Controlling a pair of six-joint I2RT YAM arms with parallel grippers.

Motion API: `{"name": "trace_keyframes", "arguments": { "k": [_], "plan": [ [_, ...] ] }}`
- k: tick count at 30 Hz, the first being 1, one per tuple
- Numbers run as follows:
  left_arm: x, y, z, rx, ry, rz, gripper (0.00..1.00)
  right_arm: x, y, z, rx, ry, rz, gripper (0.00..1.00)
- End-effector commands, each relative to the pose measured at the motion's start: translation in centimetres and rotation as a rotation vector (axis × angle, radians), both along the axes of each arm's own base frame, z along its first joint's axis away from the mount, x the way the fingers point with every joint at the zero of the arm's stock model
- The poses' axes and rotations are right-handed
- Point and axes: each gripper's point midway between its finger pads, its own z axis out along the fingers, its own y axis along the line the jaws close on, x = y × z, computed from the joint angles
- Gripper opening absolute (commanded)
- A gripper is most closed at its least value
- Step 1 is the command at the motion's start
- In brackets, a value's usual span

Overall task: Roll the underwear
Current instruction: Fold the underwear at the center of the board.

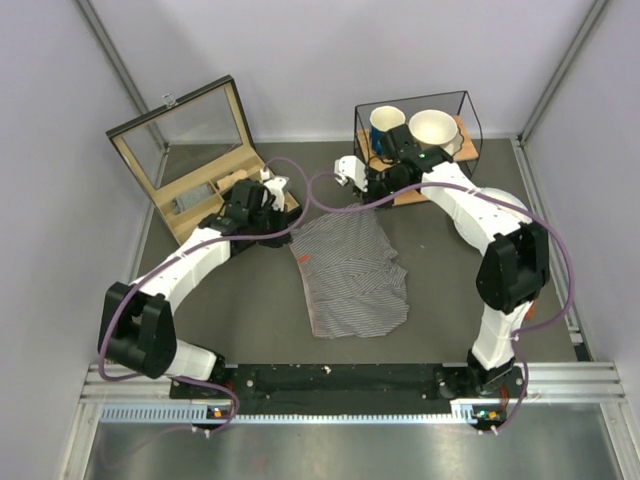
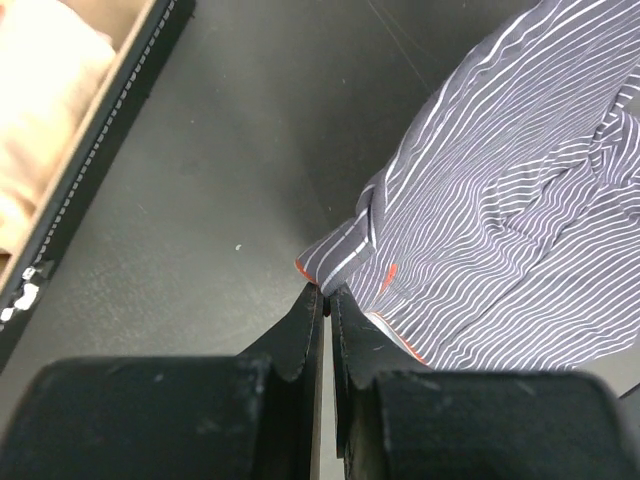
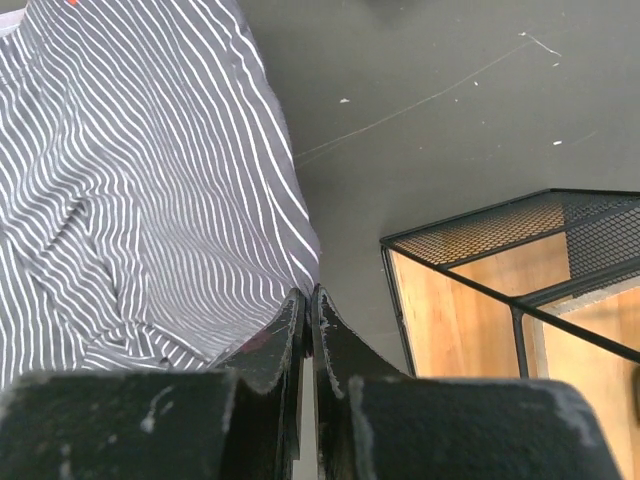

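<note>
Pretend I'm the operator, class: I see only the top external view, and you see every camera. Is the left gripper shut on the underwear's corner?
Observer: It looks so. In the left wrist view the left gripper is shut, with its tips on an orange-edged corner of the underwear.
Operator: And the right one?
Observer: The right gripper is shut too, with the underwear's edge running into its tips.
Operator: Does the wire basket touch the cloth there?
Observer: No. The right wrist view shows bare table between the wire basket and the cloth.
</note>
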Motion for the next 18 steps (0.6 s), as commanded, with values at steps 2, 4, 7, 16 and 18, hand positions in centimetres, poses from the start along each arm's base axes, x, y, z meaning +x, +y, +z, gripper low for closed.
{"name": "trace_keyframes", "arguments": {
  "k": [2,4,7,16,18],
  "plan": [
    [1.4,0.8,4.8,0.02,-0.121,0.017,0.0,-0.2,1.0,4.7,0.079,-0.089,0.007,0.0],
    [1.6,1.2,5.5,0.032,-0.131,0.023,0.0,0.0,1.0,5.5,0.083,-0.104,-0.004,0.0],
    [1.3,1.6,5.9,0.041,-0.133,0.032,0.0,-0.4,1.0,6.2,0.101,-0.107,0.001,0.0],
    [-2.9,0.9,3.0,-0.036,0.003,-0.004,0.0,-5.9,0.1,3.8,0.127,0.001,0.063,0.0],
    [-3.8,0.5,3.1,-0.067,0.014,-0.021,0.0,-7.7,-0.2,2.9,0.124,0.033,0.076,0.0]
  ]
}}
